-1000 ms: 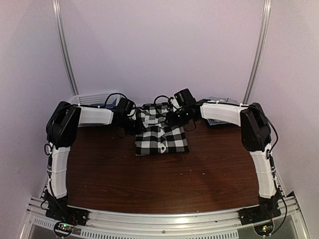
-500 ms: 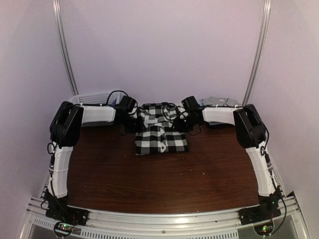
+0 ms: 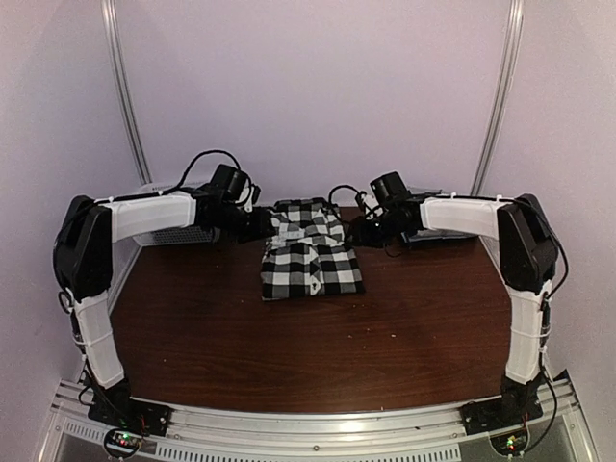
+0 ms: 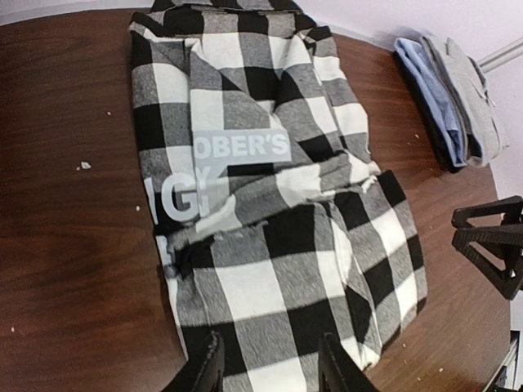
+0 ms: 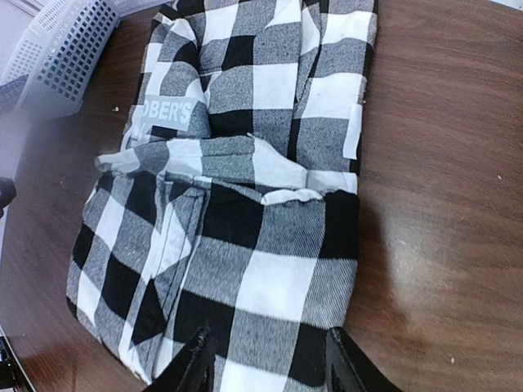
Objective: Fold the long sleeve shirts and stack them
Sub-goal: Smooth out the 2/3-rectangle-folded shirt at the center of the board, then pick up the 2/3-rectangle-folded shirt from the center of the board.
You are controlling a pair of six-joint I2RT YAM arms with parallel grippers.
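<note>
**Checked shirt lies between two spread end effectors**

The black-and-white checked shirt (image 3: pixel 311 252) lies on the far middle part of the brown desk (image 3: pixel 289 346). It is partly folded, and one part is turned over on top of the other. A grey patch with white letters (image 4: pixel 243 147) shows on the cloth, and the letters read "OBER'S".

The left end effector (image 4: pixel 270 367) hangs over one side of the shirt. Its two fingers are spread apart and nothing is between them. The right end effector (image 5: pixel 270 363) hangs over the other side. Its fingers are spread apart too and hold nothing.

Past the shirt, on the right side of the desk, sits a small pile of folded shirts (image 4: pixel 453 98), one light blue and one grey. A white basket (image 5: pixel 61 53) with little holes stands at the far left.
</note>
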